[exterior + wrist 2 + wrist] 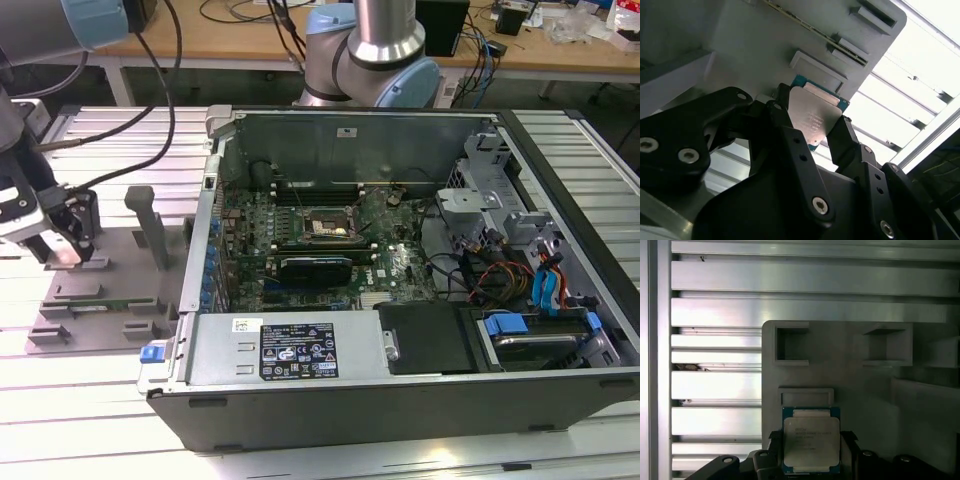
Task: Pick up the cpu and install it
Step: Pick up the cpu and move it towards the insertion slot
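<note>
Fingers: two black fingers (pixel 785 125) are clamped on opposite edges of the cpu (pixel 815 117), one on each side; both wrist views show the same grip.
Cpu: silvery top plate faces the cameras, with a thin green rim showing around it (pixel 811 440). It lies flat and square between the fingers.
Cpu position: over the grey fixture plate (pixel 865 390), just beside a small rectangular raised frame (pixel 806 396) on that plate. The chip hangs clear of the plate.
Gripper: at the exterior view's left (pixel 62 250), pointing down over the far-left part of the fixture plate (pixel 100 290).
Fixture plate: grey, with moulded pockets and a tall upright post (pixel 150 225) to the gripper's right in the exterior view.
Table: slatted aluminium table (pixel 90 400) under the plate and the case; its bright slats show beyond the plate's edge in the first wrist view.
Computer case: open computer case (pixel 400 390) lies on its side at centre and the exterior view's right, well apart from the gripper.
Socket: dark square socket (pixel 328 228) with a metal frame sits on the green board inside the case.
Expansion card: long black expansion card (pixel 318 268) lies just nearer than the socket.
Arm base: grey and blue arm base (pixel 370 50) stands beyond the case's far wall.
</note>
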Motion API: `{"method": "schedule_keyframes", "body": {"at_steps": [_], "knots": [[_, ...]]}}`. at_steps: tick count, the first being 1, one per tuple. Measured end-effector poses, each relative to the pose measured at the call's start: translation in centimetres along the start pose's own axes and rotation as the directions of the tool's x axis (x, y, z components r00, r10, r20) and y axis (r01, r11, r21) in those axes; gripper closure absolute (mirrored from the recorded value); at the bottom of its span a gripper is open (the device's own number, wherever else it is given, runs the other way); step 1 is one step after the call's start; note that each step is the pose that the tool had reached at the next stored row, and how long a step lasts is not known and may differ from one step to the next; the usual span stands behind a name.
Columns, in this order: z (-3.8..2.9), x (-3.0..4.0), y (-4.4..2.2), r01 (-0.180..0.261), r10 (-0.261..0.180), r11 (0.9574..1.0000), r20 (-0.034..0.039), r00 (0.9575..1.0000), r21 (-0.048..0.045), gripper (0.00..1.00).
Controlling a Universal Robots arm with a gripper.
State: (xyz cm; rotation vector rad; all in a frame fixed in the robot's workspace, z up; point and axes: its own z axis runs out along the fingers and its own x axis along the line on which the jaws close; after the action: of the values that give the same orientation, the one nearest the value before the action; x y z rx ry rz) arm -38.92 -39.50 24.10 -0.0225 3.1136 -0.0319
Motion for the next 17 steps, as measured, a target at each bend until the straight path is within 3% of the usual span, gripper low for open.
{"method": "schedule_keyframes", "body": {"at_steps": [17], "knots": [[-2.09, -0.06, -0.04, 0.0, 0.0, 1.0, 0.0, 1.0, -0.0001, 0.45]]}}
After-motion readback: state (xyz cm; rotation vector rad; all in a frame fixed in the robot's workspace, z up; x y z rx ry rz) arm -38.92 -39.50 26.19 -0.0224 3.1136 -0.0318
